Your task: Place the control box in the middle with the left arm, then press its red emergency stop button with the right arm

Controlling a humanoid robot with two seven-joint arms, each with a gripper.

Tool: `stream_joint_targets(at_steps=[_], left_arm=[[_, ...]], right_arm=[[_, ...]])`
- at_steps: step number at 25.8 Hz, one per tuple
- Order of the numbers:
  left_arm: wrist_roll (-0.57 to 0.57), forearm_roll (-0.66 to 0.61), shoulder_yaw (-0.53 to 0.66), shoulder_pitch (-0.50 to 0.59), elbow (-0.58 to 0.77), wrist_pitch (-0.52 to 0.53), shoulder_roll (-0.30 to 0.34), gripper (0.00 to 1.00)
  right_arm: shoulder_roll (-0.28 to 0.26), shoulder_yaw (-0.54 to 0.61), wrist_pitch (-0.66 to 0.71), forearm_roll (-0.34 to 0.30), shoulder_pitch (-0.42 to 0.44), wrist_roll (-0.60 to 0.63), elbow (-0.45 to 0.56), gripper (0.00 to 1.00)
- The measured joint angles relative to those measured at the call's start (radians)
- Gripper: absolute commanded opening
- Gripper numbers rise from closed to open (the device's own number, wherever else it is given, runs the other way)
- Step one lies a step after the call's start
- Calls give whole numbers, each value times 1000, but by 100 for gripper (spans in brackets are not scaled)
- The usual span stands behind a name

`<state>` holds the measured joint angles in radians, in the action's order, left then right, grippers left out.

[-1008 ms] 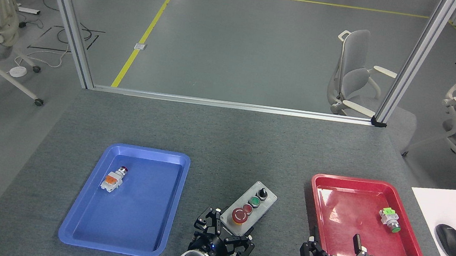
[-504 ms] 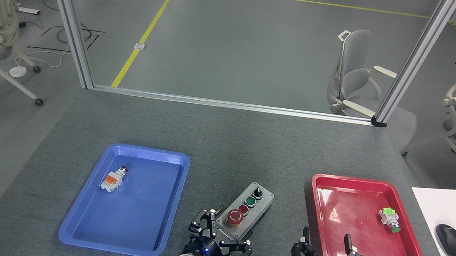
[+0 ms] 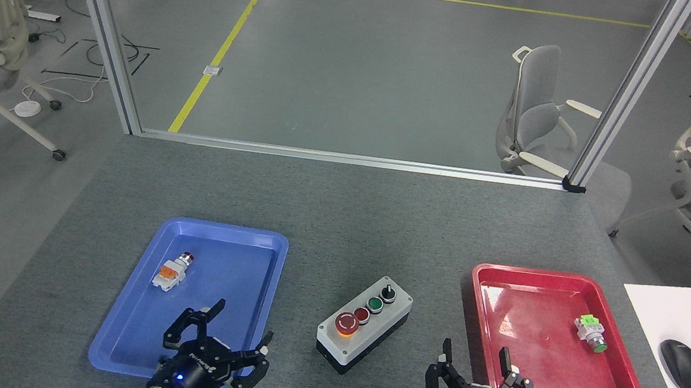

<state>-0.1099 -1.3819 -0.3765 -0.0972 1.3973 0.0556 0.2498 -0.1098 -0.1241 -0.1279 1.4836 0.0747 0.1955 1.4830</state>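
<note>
A grey speckled table [image 3: 342, 220] is filling our view, with an office floor and chairs lying beyond its far rail. The control box [image 3: 364, 323] is sitting on the bare middle [image 3: 371, 250] between the blue tray [image 3: 122, 351] at nine o'clock and the red tray [image 3: 486, 284] at three o'clock, touching neither. Our left gripper [image 3: 215, 343] is hovering over the blue tray's near corner, fingers spread wide and holding nothing, well apart from the box. Our right gripper [image 3: 480, 385] is hanging at four o'clock of the box, fingers also spread and empty.

We are judging the placing done and the pressing next. To do it well, we are thinking the right gripper should travel toward ten o'clock, centre over the red emergency stop button [image 3: 346, 323], and push straight down so the box is not sliding.

The box is light grey on a black base, angled, with a black knob, green button and small red button running toward one o'clock.
</note>
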Motion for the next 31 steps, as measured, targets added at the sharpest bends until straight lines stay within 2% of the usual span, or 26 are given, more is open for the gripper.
stream_joint_targets(at_steps=[2,4,6,8,11,15,18,23,31], left_arm=[[-4,8,132,42,41,69,6,99],[-6,32,269,66,66,132,7,99],[-6,78,380,74,74,183,6,99],[-6,141,466,74,73,207,4,99],[-6,220,521,61,65,193,1,98],[1,258,535,32,56,75,-21,99],[4,264,535,10,51,29,-44,99],[5,266,535,-28,29,9,-64,99],[4,253,531,-32,24,15,-90,99]], right_arm=[[4,-19,-1,1,-13,-6,-6,67],[9,-44,-4,2,-31,-46,-18,59],[16,-73,-5,3,-55,-79,-33,56],[25,-100,-5,7,-73,-101,-43,44],[40,-131,-5,27,-89,-111,-55,31],[56,-162,-5,50,-113,-117,-86,11],[68,-181,-5,58,-134,-118,-113,1],[95,-206,-6,95,-169,-120,-167,0],[134,-238,-9,146,-200,-121,-232,0]])
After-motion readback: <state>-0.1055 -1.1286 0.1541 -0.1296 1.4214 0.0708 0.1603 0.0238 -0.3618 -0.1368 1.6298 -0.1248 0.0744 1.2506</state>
